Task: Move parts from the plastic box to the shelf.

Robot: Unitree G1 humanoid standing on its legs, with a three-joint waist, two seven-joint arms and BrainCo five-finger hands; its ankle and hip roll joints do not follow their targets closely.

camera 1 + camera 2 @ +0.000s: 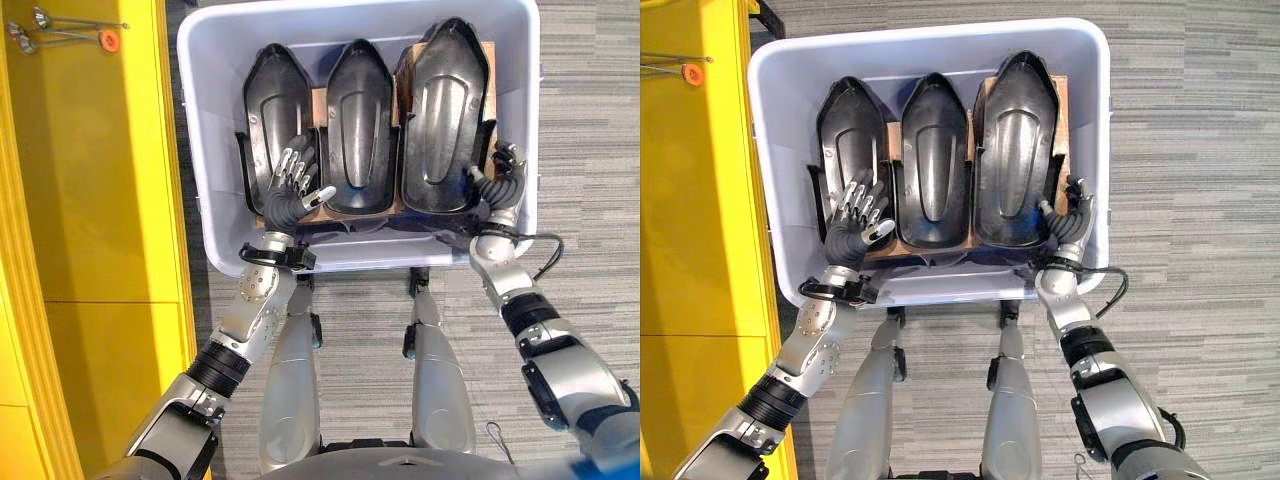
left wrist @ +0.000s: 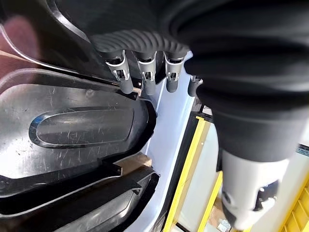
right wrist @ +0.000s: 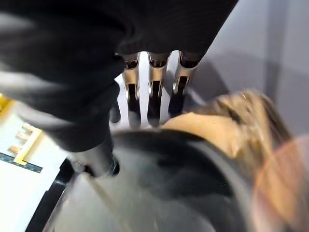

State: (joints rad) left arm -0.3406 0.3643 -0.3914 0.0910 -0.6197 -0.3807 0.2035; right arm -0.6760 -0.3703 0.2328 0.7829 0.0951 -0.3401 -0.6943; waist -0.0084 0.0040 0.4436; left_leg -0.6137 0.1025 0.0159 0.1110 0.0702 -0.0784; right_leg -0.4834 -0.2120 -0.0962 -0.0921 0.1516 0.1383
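The left hand (image 1: 291,182) reaches over the near wall of the plastic box (image 1: 210,150), its fingers (image 2: 126,83) straight and spread, hovering above the near end of the leftmost black part (image 1: 272,110); it grips nothing. Three such moulded shells sit side by side in the box on brown cardboard (image 1: 318,100): the left one, the middle part (image 1: 359,125) and the larger right part (image 1: 445,110), all well inside the box walls. They look like thin, stiff, glossy plastic, probably light but slick, so a raised rim or the near edge seems the best hold, likely with the right hand alone for the big one. At the box's near right corner the right hand (image 1: 1072,215) stands beside the right part's edge, fingers (image 3: 153,92) partly bent, closing and holding nothing. The yellow shelf (image 1: 90,200) stands left of the box.
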